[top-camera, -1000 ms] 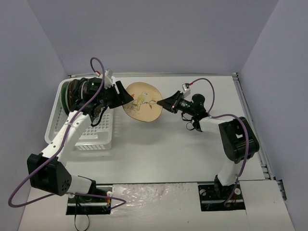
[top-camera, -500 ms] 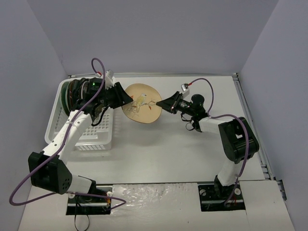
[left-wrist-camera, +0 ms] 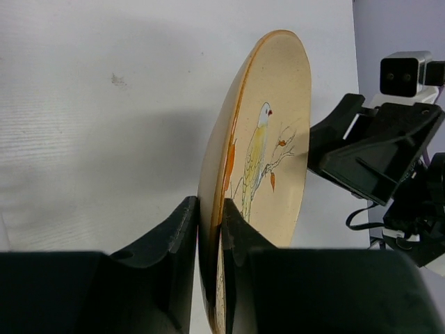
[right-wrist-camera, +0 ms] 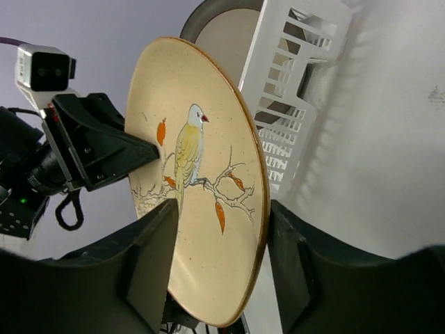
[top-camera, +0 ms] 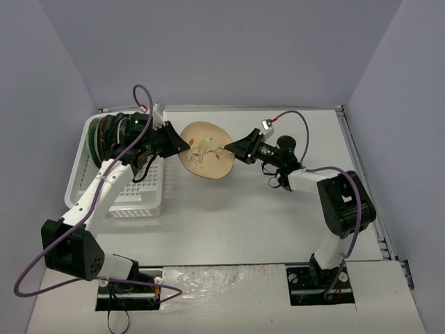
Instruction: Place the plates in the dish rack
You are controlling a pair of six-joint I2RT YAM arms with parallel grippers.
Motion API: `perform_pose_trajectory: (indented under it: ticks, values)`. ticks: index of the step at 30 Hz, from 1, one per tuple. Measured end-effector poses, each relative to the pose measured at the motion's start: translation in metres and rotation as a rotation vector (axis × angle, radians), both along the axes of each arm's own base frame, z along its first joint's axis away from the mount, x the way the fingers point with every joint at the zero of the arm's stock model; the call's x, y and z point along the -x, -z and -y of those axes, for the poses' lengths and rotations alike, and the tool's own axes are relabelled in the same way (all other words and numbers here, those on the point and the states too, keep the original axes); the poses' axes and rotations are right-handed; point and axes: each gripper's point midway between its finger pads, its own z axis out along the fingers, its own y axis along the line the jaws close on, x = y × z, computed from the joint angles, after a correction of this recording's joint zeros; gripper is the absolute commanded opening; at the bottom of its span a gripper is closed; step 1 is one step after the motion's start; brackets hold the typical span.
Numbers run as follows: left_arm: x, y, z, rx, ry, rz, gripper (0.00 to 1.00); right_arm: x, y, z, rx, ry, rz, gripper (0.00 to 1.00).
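Note:
A tan plate [top-camera: 205, 149] painted with a bird hangs tilted on edge above the table, between the two arms. My left gripper [top-camera: 184, 145] is shut on its left rim, and the left wrist view shows both fingers pinching the plate [left-wrist-camera: 271, 125] at its edge [left-wrist-camera: 208, 205]. My right gripper [top-camera: 233, 149] is open, its jaws standing apart on either side of the plate [right-wrist-camera: 201, 209] at its right rim. The white dish rack [top-camera: 115, 202] sits at the far left. Several dark plates [top-camera: 104, 136] stand upright at its back end.
The rack's slotted end wall [right-wrist-camera: 299, 42] shows just behind the held plate, with a dark-rimmed plate [right-wrist-camera: 229, 28] standing inside. Grey walls enclose the white table [top-camera: 264, 216]. Purple cables loop from both arms.
My left gripper has shut on the plate's left rim. My right gripper, shut on the right rim before, has opened its jaws. The plate has barely moved.

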Motion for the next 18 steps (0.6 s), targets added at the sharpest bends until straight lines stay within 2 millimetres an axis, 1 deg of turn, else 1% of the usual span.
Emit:
perform_pose_trajectory:
  ticks: [2, 5, 8, 10, 13, 16, 18]
  values:
    - [0.002, 0.001, 0.0, -0.005, 0.004, -0.006, 0.0, 0.003, -0.005, 0.0, 0.014, -0.005, 0.028, 0.7]
    - [0.004, -0.001, -0.001, -0.004, 0.004, -0.002, 0.0, 0.006, -0.011, 0.001, 0.04, -0.007, 0.071, 0.86]
    - [0.007, -0.004, -0.004, -0.021, 0.004, 0.005, 0.0, 0.006, -0.015, 0.003, 0.084, 0.0, 0.109, 0.96]
    - [0.009, -0.005, -0.006, -0.039, 0.005, 0.007, 0.0, 0.006, -0.017, 0.006, 0.119, 0.011, 0.13, 0.99]
    - [0.011, -0.009, -0.011, -0.071, 0.002, 0.016, 0.0, 0.002, -0.017, 0.013, 0.182, 0.036, 0.16, 1.0]
    - [0.011, -0.019, -0.017, -0.105, -0.004, 0.046, 0.0, -0.003, -0.013, 0.029, 0.233, 0.07, 0.158, 1.0]
    - [0.012, -0.028, -0.023, -0.138, -0.01, 0.076, 0.0, -0.01, -0.007, 0.046, 0.271, 0.111, 0.146, 1.0]
